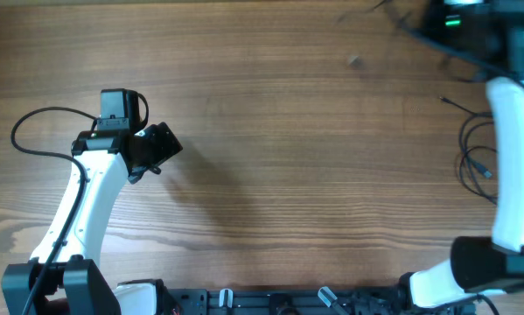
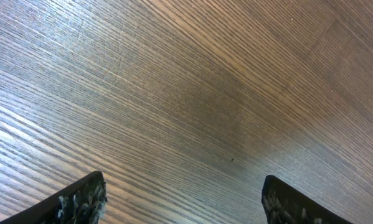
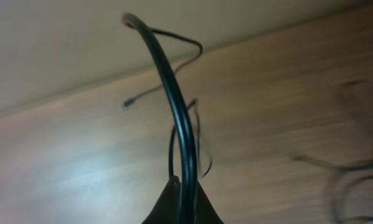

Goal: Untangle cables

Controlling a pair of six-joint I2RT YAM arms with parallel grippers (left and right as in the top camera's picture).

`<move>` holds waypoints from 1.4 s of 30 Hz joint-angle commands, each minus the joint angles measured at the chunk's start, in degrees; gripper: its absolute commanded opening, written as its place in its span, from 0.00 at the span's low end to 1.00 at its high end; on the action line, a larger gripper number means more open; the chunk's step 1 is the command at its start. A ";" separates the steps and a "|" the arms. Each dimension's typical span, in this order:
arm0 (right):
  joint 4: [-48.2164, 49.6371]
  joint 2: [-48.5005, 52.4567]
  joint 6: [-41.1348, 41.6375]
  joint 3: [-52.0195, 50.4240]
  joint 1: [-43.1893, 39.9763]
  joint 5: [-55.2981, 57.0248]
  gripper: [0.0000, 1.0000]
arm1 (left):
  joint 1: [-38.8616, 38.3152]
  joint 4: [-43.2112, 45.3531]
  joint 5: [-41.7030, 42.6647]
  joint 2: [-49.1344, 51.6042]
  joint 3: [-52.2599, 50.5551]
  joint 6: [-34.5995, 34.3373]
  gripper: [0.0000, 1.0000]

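Observation:
Thin black cables (image 1: 468, 160) lie looped on the wooden table at the right edge, partly hidden by my right arm; one plug end (image 1: 443, 100) points left. My right gripper (image 3: 182, 188) is shut on a black cable (image 3: 168, 93) that arches up from the jaws and is lifted above the table. Thinner cable strands (image 3: 177, 57) hang behind it, and blurred loops (image 3: 354, 180) lie on the table. In the overhead view this gripper (image 1: 436, 31) is a dark blur at the top right. My left gripper (image 1: 159, 149) (image 2: 183, 186) is open and empty over bare wood, far from the cables.
The far edge of the wooden table (image 3: 80, 93) shows in the right wrist view. A thick black robot wire (image 1: 34, 131) loops beside the left arm. The arm bases stand along the front edge (image 1: 270, 302).

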 commanded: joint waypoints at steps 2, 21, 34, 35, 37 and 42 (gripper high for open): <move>1.22 -1.95 -1.68 0.98 -11.93 1.66 0.04 | 0.42 -0.24 0.70 -0.61 0.15 -0.74 0.82; -9.88 12.46 0.74 0.87 -24.04 4.37 0.04 | 0.39 -0.85 3.30 -0.61 0.15 -0.72 0.82; -12.98 12.50 4.28 0.87 -30.32 -1.16 0.89 | 0.39 -0.90 3.32 -0.61 0.15 -0.72 0.82; -13.25 12.50 4.31 0.87 -30.21 -2.14 0.90 | 0.39 -0.90 3.32 -0.61 0.15 -0.72 0.82; -13.88 12.50 4.24 0.87 -30.12 -4.13 0.93 | 0.39 -0.90 3.32 -0.61 0.15 -0.74 0.82; -16.92 12.50 4.24 0.87 -30.01 -5.73 0.95 | 0.20 -0.37 3.52 -0.61 0.15 -0.74 0.82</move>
